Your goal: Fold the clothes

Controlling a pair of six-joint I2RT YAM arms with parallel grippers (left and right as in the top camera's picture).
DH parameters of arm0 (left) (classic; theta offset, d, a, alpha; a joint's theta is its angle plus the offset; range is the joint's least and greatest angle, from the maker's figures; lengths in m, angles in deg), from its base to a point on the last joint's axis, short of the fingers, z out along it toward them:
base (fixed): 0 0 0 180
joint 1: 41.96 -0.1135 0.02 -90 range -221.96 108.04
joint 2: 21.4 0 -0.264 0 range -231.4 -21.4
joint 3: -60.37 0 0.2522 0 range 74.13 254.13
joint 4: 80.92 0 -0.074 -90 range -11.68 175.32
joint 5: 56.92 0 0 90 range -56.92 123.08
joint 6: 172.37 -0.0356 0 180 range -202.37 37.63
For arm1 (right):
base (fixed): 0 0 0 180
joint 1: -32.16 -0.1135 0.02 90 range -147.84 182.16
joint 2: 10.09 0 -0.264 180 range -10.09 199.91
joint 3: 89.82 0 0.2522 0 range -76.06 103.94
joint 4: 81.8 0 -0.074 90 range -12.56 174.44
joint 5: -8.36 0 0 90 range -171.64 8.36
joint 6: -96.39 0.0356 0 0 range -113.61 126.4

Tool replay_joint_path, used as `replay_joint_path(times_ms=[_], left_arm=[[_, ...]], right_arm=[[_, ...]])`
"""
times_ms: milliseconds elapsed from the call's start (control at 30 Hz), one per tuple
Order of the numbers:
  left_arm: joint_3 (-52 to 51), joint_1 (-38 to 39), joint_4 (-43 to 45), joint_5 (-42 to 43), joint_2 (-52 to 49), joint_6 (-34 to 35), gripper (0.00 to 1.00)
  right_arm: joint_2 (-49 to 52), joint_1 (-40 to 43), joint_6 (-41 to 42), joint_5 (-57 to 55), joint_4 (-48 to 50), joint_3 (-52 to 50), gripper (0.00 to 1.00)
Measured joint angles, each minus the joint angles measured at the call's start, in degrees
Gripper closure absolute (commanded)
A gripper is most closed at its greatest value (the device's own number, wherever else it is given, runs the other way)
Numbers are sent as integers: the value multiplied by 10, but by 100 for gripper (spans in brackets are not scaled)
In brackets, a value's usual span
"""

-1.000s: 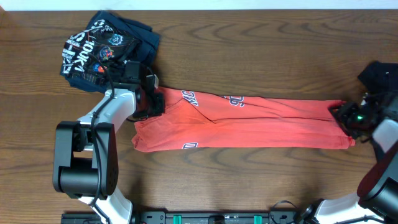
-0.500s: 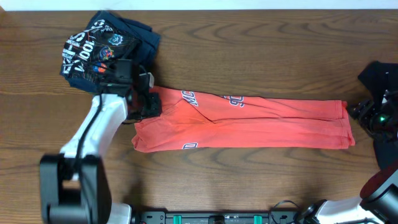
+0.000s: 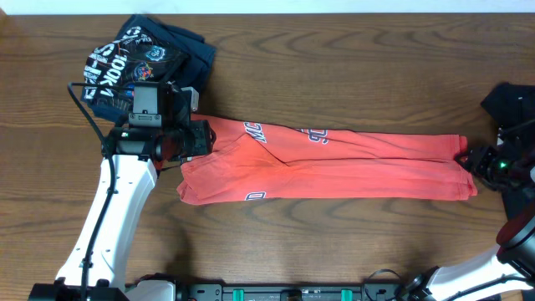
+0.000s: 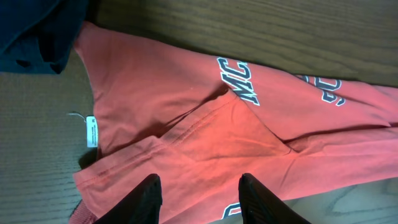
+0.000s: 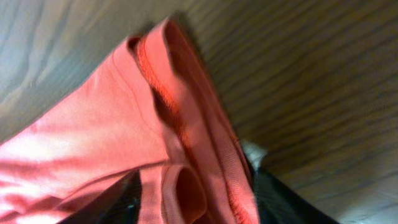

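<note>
The shirt (image 3: 326,167), red with dark lettering, lay as a long flat band across the middle of the overhead frame, already doubled lengthwise, its collar end at the left and its hem at the right. It looked like thin, limp jersey: light, with no stiffness to hold a shape, likely to drag and wrinkle on the wood rather than slide as one piece. The best holds were probably the stitched edges at the two ends, where several layers could be pinched together. The left end effector (image 4: 200,198) hovered over the collar end, near a small white tag (image 4: 91,130), its fingers apart and holding nothing. The right end effector (image 3: 468,159) sat at the hem, centre right of the frame; in its wrist view the fingers stood apart on either side of the bunched hem layers, not visibly clamped. A dark printed garment (image 3: 142,58) lay crumpled at the upper left of the bench (image 3: 351,75), touching the shirt's corner.
</note>
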Motion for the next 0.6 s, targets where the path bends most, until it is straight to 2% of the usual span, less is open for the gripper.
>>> replay_joint_path(times_ms=[300,367,400,433,600], left_arm=[[0,0,1,0,0,0,57],[0,0,1,0,0,0,57],[0,0,1,0,0,0,57],[0,0,0,0,0,0,57],[0,0,1,-1,0,0,57]], right_arm=[[9,0,-10,16,-44,0,71],[9,0,-10,15,-42,-1,83],[10,0,-10,12,-39,-1,95],[12,0,-9,10,-37,-1,99],[21,0,16,-11,-85,29,99]])
